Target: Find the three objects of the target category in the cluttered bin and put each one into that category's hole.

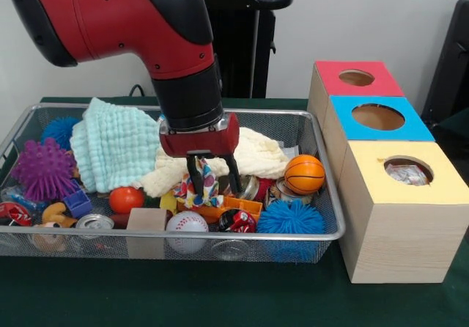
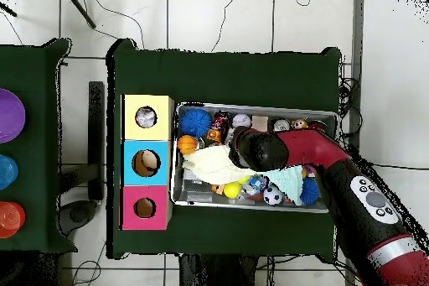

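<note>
I see the tool (image 1: 213, 174) lowered into the middle of the wire mesh bin (image 1: 331, 195), its two black fingers (image 1: 195, 179) open around a patterned cloth (image 1: 206, 186) with red, blue and yellow markings, which bunches up between them. The cloth sits just in front of a cream towel (image 1: 256, 155), and a pale green towel (image 1: 113, 145) lies beside that, toward the bin's left in the front view.

Around the patterned cloth I see a miniature basketball (image 1: 304, 174), a blue spiky ball (image 1: 290, 218), a small baseball (image 1: 187, 223), an orange ball (image 1: 126, 199), a purple spiky ball (image 1: 43, 168), a second blue spiky ball (image 1: 58, 130) at the back corner, a wooden block (image 1: 146, 220) and several cans, one (image 1: 94, 223) lying near the front rim.

Three wooden boxes stand in a row just beside the bin on the green counter (image 1: 220, 298): a red-topped box (image 1: 355, 78), a blue-topped box (image 1: 377, 117) and a yellow-topped box (image 1: 407, 171), each with a round hole. Something crumpled shows inside the yellow-topped hole. From overhead, the arm (image 2: 335, 161) reaches across the bin and hides the tool.
</note>
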Action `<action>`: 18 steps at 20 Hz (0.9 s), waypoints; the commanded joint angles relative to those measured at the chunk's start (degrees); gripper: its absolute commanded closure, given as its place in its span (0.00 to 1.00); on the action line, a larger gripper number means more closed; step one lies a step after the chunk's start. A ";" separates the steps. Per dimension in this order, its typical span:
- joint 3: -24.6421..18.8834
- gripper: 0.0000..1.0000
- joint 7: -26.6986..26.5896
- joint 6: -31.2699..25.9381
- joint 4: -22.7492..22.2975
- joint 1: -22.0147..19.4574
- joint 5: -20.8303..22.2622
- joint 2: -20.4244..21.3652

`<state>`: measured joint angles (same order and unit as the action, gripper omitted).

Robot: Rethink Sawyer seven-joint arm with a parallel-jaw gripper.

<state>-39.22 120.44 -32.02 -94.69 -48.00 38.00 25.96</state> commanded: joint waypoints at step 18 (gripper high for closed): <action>0.18 1.00 -11.09 -3.43 -3.99 -0.30 2.72 5.35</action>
<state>-39.21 120.44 -32.03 -94.71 -47.98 38.05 30.24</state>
